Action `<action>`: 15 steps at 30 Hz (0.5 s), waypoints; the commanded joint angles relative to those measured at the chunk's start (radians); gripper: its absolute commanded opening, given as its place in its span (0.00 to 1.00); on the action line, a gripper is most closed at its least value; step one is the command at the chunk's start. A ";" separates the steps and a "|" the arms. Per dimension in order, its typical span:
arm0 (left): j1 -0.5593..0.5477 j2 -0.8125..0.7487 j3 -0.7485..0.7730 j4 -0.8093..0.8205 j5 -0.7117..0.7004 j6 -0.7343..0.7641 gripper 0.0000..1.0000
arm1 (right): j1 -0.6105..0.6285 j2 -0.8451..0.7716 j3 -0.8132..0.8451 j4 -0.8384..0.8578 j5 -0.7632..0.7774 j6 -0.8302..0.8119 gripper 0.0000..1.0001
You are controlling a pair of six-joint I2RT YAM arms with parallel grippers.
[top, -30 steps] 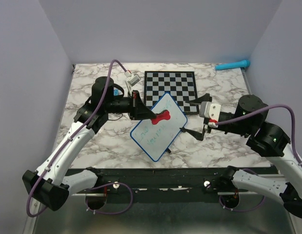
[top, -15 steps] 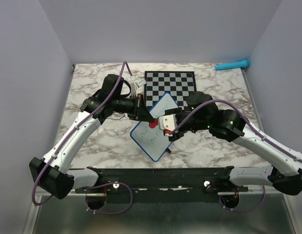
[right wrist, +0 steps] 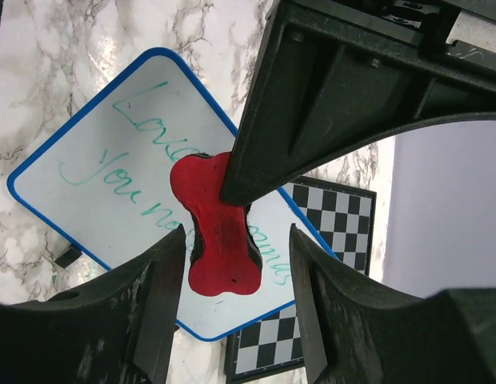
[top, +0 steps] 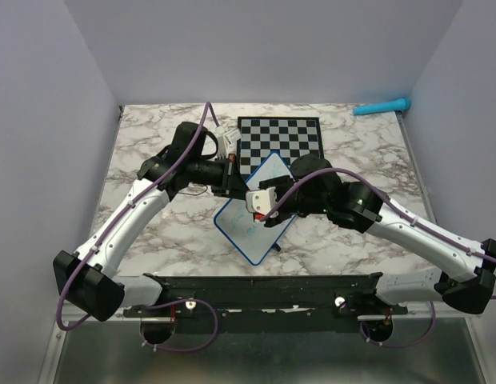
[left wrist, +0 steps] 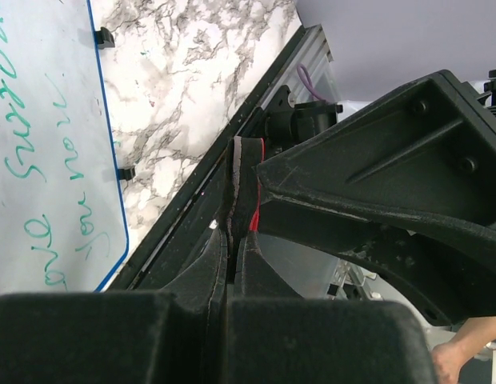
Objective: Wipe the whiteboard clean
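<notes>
The whiteboard (top: 246, 234), white with a blue rim and teal handwriting, lies tilted on the marble table in front of the chessboard (top: 280, 136). My left gripper (top: 242, 194) is shut on a red bone-shaped eraser (top: 251, 204) high above the board. In the left wrist view the gripper (left wrist: 236, 234) pinches the eraser (left wrist: 246, 180) edge-on, with the whiteboard (left wrist: 48, 144) at left. My right gripper (top: 270, 214) is open, its fingers on either side of the eraser's free end. The right wrist view shows this gripper (right wrist: 236, 280), the eraser (right wrist: 220, 232) and the whiteboard (right wrist: 112, 160).
A teal cylinder (top: 382, 106) lies at the back right corner. A small white connector (top: 225, 138) sits left of the chessboard, which also shows in the right wrist view (right wrist: 332, 212). Purple walls close in three sides. A black rail (top: 264, 284) runs along the near edge.
My right arm has swung left from the board's right side, and its open gripper now straddles the eraser. My left gripper has stayed shut on the eraser and shifted only slightly.
</notes>
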 commanded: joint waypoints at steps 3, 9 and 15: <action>-0.004 0.009 0.008 -0.003 0.000 -0.025 0.00 | 0.010 0.018 -0.017 0.024 0.033 -0.026 0.60; -0.004 0.018 0.011 0.001 0.008 -0.034 0.00 | 0.013 0.037 -0.017 0.018 0.035 -0.025 0.58; -0.004 0.025 0.015 0.004 0.011 -0.039 0.00 | 0.013 0.046 -0.025 0.018 0.038 -0.033 0.53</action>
